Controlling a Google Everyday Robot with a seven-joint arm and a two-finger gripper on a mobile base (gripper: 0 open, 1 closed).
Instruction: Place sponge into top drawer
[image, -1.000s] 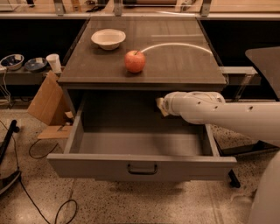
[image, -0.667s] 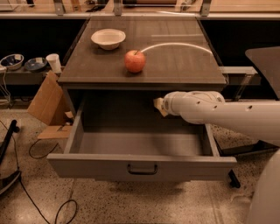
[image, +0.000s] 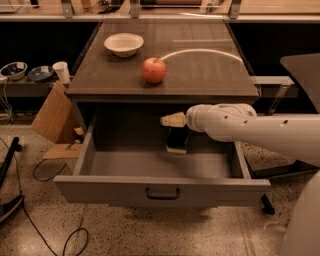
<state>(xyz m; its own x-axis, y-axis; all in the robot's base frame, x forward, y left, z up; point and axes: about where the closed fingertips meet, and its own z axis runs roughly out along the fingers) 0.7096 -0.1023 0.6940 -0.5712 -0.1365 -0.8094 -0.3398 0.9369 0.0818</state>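
Top drawer (image: 88, 150): open, near side.
Bowl (image: 123, 44), apple (image: 154, 70): far, on tabletop (image: 210, 75).
Sponge (image: 177, 142): within the drawer space, right of centre, seemingly on the floor.
Tool (image: 175, 131): open, just above sponge.
Step in hand: placement.
Next move: lift clear of the tabletop edge.

No text, label, brand or number can be read anywhere. The tool (image: 169, 120) hangs over the open top drawer (image: 160, 187), at about one o'clock from its middle.
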